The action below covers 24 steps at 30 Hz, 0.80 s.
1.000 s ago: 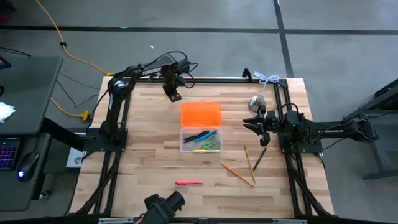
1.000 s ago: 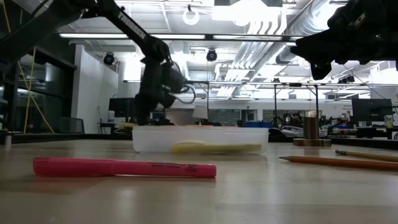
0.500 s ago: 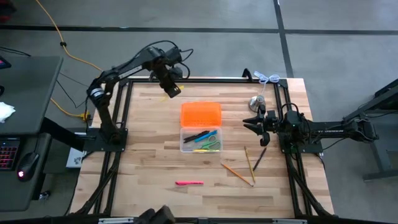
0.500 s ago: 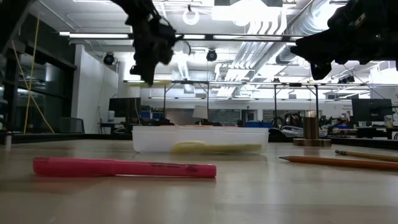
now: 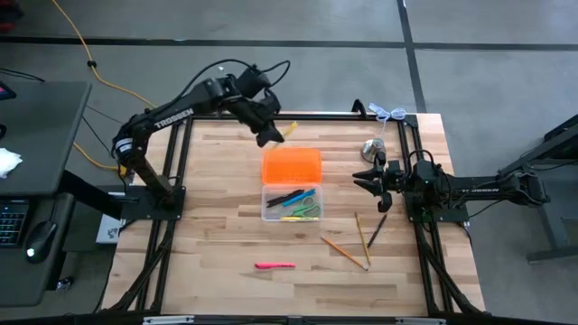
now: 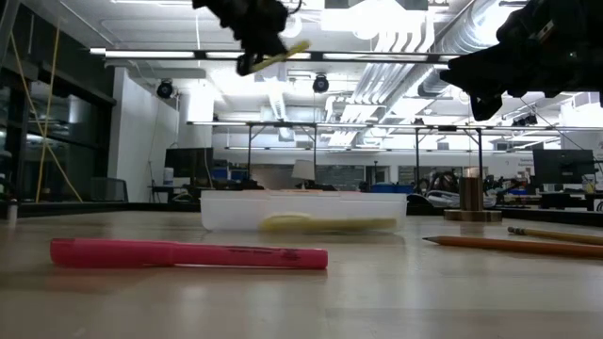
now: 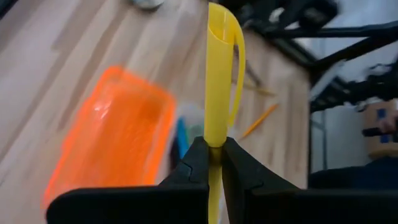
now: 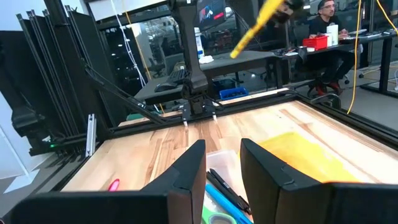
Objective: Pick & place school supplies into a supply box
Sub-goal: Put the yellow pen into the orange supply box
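Note:
My left gripper (image 5: 271,135) hangs high over the table's far side, just beyond the orange lid (image 5: 292,166), shut on a yellow pen (image 7: 217,93). The low view shows the pen (image 6: 273,56) well above the supply box. The clear supply box (image 5: 292,203) lies open mid-table, holding black, blue and yellow pens and green scissors (image 5: 309,209). A pink marker (image 5: 274,265) lies flat near the front edge. Two pencils (image 5: 361,239) and a dark pen (image 5: 377,230) lie at the right. My right gripper (image 5: 375,185) waits open at the right, level. My left gripper pinches the yellow pen between its two fingers (image 7: 198,163), near one end (image 7: 214,142). The pen's clip end (image 7: 224,25) sticks out ahead past the fingertips. The fingers slant down toward the box. The pen is lifted clear of the table, tilted.
A silver bell-shaped object (image 5: 372,149) stands at the far right beside my right arm. A white cord (image 5: 390,114) lies on the far right corner. Black frame rails run along the table's left, right and far edges. Bare wood lies left of the box.
My left gripper has risen from the table's far edge with the yellow pen and swung right toward the orange lid. It has tipped from pointing steeply down to slanting. The pen is now lifted high and clear.

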Motion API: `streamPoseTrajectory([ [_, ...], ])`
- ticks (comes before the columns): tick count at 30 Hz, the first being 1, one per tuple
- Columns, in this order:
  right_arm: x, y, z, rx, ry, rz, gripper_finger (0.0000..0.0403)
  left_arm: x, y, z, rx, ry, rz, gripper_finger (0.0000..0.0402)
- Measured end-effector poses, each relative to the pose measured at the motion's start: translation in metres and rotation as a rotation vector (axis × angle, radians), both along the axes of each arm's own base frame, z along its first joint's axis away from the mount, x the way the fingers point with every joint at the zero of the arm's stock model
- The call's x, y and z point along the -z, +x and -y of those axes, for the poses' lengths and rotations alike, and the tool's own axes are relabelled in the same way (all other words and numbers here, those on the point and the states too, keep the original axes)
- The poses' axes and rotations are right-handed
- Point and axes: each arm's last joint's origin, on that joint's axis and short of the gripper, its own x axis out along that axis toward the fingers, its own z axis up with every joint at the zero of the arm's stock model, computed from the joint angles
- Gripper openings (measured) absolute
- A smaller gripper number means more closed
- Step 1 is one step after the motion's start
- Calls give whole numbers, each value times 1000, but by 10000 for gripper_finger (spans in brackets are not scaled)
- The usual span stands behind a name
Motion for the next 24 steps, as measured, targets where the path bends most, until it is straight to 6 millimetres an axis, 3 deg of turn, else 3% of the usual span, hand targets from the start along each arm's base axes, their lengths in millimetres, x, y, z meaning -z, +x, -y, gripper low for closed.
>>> streamPoseTrajectory([
  [14,-20,-4,1,67,-60,210,78,-20,44,61,60,76,228,46],
  [24,-27,-6,0,23,-72,277,78,-11,78,92,49,135,317,46],
])
